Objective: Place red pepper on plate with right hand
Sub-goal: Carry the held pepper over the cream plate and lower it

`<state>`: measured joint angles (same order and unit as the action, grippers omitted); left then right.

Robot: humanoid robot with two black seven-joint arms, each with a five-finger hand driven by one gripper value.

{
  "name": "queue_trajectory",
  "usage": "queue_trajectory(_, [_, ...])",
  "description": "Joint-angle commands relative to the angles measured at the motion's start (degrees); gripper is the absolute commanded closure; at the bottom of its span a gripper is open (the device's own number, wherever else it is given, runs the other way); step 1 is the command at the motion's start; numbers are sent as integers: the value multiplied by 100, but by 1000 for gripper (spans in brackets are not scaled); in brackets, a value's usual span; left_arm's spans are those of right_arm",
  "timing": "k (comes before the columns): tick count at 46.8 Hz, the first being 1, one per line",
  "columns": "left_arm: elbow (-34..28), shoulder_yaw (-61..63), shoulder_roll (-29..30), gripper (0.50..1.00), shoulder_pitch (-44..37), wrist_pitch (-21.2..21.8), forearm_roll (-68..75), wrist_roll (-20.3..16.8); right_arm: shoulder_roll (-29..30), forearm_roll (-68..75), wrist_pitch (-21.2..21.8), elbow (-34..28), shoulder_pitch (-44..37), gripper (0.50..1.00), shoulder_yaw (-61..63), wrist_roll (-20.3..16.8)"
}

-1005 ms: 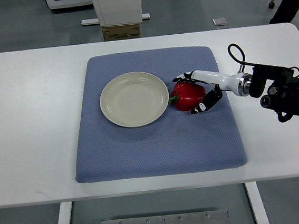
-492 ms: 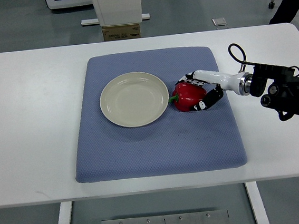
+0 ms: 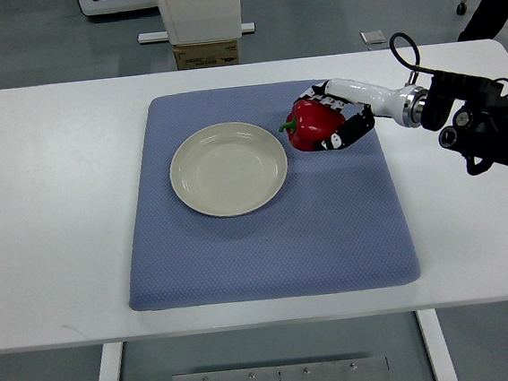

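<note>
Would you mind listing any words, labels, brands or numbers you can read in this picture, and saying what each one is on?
No text can be read here.
Cardboard box behind the table: dark print on its front, too small and blurred to read.
Red pepper, plate, blue mat and right hand: no lettering visible.

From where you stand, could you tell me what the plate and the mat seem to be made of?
Plate: probably glazed ceramic or melamine; cream, smooth, with a soft sheen along the rim.
Mat: looks like woven fabric over padding; blue-grey, matte, with a fine dotted texture and rounded, cushioned edges.
</note>
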<state>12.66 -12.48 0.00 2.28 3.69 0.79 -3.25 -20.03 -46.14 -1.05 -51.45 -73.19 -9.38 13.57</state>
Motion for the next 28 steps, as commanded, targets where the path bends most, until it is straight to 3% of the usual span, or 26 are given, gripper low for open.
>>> queue_trajectory(1, [0,0,0,500,1,0,9,0,191,-1,8,-5,-90,1000,129,-161])
queue_trajectory(28, [0,0,0,500,1,0,0,0,1835,-1,8,320,-292,1000,156,-882])
